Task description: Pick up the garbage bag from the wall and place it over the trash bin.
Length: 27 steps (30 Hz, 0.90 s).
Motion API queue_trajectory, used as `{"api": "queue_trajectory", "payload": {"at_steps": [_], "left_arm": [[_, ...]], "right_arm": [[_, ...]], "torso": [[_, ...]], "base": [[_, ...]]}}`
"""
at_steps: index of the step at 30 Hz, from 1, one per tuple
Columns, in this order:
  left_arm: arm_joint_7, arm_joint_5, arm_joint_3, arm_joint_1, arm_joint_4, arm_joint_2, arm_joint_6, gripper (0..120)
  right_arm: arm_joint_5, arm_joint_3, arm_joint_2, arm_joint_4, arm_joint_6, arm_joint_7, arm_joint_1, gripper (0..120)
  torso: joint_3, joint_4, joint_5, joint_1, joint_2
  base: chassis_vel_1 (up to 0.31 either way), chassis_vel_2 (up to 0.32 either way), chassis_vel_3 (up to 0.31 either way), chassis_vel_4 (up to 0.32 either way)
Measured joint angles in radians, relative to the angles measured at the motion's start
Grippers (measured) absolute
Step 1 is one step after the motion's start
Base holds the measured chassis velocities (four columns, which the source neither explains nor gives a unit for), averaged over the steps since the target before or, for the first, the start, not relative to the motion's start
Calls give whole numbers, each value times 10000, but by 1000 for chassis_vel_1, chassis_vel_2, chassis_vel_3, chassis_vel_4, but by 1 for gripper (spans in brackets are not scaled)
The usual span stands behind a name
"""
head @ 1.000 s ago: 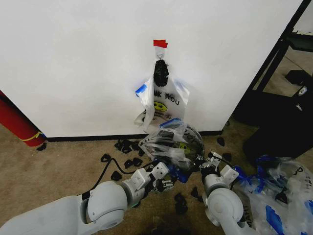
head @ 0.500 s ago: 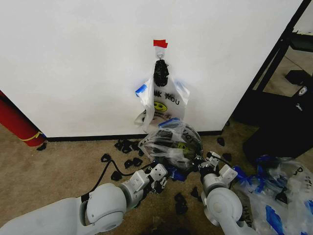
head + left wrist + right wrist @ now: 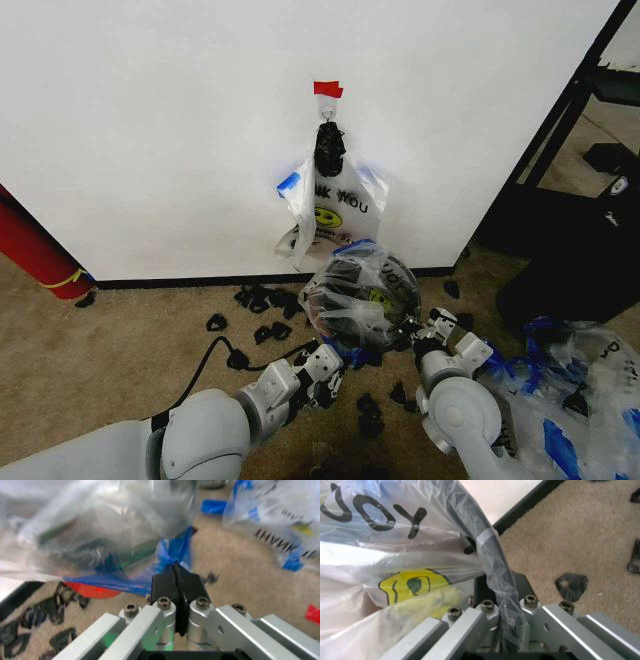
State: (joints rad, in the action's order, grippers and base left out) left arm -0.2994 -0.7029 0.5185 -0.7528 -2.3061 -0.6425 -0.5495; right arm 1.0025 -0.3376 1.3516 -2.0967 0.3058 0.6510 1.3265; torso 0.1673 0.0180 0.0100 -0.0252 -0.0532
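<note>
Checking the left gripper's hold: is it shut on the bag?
Yes, the left gripper is shut on the garbage bag's blue edge.

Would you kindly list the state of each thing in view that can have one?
Garbage bag: stretched open over the bin, pinched on both sides.
Trash bin: under the bag, mostly hidden.
Left gripper: shut on the bag's blue edge.
Right gripper: shut on the bag.
Second bag: hanging from the wall hook.

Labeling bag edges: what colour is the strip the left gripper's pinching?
Blue, on the garbage bag edge held by the left gripper; clearest in left wrist view.
</note>
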Motion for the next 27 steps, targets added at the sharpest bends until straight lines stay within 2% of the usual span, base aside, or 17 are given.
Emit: {"api": "queue_trajectory", "payload": {"at_steps": [3,7,8,15,20,24,27], "left_arm": [[38,125,93,-7,349,-125,56,0],[163,421,189,22,1459,-863,97,0],[163,421,189,22,1459,-863,97,0],[124,986,472,140,2908,-1673,324,0],[24,1175,394,92,3148,-1828,387,0],[-98,1177,303,13,2852,-1612,197,0],[-95,1200,74,-243,2261,-1186,-10,13]], "right_arm": [[128,-25,-27,-95,37,37,48,0],[430,-124,-145,-379,109,175,170,0],[430,-124,-145,-379,109,175,170,0],[590,-223,-273,-606,150,241,247,0],[588,-246,-295,-595,153,244,221,0],[542,-252,-299,-486,153,230,177,0],[456,-253,-294,-314,149,198,98,0]], "torso": [[0,0,-1,0,0],[0,2,0,0,0],[0,2,0,0,0],[0,1,0,0,0],[0,2,0,0,0],[0,2,0,0,0],[0,0,0,0,0]], "base": [[0,0,0,0],[0,0,0,0],[0,0,0,0],[0,0,0,0],[0,0,0,0],[0,0,0,0],[0,0,0,0]]}}
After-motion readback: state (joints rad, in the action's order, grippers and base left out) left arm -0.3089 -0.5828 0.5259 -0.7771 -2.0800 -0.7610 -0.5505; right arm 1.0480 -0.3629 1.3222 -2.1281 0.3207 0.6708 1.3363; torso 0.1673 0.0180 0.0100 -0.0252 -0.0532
